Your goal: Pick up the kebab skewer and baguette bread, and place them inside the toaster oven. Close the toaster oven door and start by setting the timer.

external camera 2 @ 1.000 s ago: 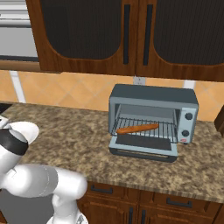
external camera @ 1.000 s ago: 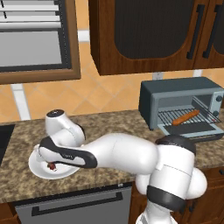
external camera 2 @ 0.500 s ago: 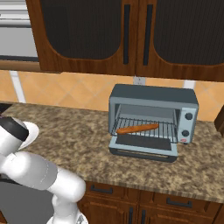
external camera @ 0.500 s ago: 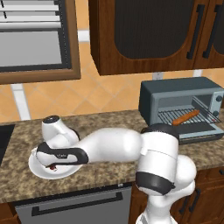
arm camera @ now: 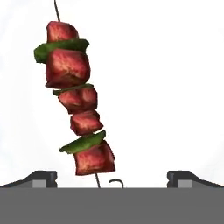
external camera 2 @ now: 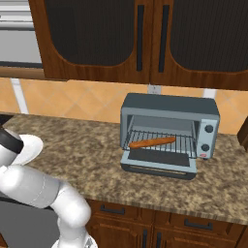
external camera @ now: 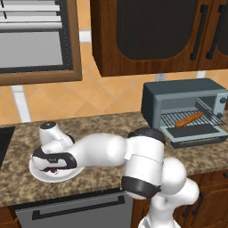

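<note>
Jaws wide over kebab skewer (arm camera: 78,105), untouched.

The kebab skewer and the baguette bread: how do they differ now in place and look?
The kebab skewer lies on the white plate, under the open tool; the baguette bread lies on the rack inside the toaster oven. The skewer carries red chunks with green pieces; the baguette is one plain orange-brown stick. Both are long and slim.
</note>
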